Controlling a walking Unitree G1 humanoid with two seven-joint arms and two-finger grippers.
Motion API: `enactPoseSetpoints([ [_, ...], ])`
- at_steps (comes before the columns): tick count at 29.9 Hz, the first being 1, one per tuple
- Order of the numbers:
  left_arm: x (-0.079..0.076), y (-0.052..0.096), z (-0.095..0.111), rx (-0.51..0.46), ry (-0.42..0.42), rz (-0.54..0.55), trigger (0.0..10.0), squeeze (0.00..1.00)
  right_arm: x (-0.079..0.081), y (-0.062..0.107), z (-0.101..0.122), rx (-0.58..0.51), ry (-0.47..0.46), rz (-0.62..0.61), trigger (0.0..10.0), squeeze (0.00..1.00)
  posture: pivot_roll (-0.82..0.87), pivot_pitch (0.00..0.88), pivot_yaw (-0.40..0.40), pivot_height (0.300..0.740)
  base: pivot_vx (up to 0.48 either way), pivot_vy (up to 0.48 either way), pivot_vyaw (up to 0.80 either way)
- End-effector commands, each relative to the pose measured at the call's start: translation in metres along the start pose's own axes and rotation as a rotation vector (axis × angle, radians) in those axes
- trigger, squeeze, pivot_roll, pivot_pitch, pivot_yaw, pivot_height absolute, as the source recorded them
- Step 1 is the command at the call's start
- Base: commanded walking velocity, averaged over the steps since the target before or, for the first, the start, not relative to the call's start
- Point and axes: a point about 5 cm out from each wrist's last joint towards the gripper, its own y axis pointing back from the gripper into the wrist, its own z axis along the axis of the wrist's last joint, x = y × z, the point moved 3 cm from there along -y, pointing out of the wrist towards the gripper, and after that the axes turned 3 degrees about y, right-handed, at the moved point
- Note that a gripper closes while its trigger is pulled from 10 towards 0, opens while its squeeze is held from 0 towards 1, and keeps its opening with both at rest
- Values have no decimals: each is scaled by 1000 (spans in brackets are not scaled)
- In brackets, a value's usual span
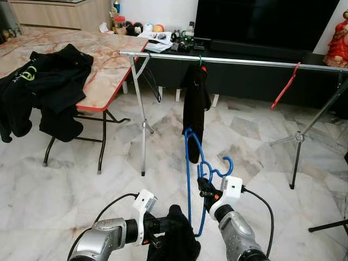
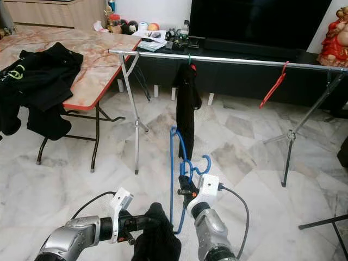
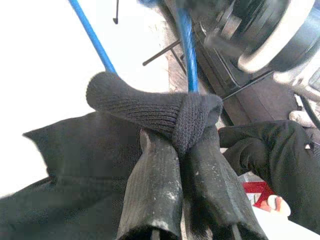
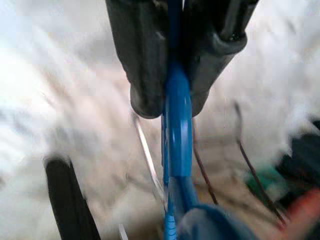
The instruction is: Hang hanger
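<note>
right gripper (image 1: 205,191): fingers clamped on blue hanger (image 1: 189,163) near its hook, lower centre, hook free for the rail | left gripper (image 1: 163,224): pinching black garment (image 1: 179,239), bottom centre, likely steadying it | rail (image 1: 239,61): across top, well apart

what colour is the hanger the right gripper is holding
Blue hanger, clamped in the right gripper; clearest in the left eye view.
</note>
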Motion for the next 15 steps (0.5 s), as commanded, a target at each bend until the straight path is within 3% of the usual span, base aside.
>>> enactPoseSetpoints([
  [1, -3, 1, 6, -11, -10, -10, 10000, 0, -6, 1, -12, 97, -74, -67, 10000, 0, 138, 51, -48, 740, 0, 0, 0],
  [6, -4, -1, 10, -13, -23, -3, 10000, 0, -15, 5, -25, 187, -155, -142, 10000, 0, 134, 50, -49, 740, 0, 0, 0],
  [13, -5, -3, 10, -12, -23, -5, 10000, 0, -15, 6, -29, 212, -184, -151, 10000, 0, 134, 50, -49, 740, 0, 0, 0],
  [14, -5, -3, 10, -12, -23, -5, 10000, 0, -15, 7, -30, 211, -198, -155, 10000, 0, 134, 50, -48, 740, 0, 0, 0],
  [15, -5, -3, 9, -10, -24, -4, 10000, 0, -15, 6, -31, 210, -269, -167, 10000, 0, 134, 50, -48, 740, 0, 0, 0],
])
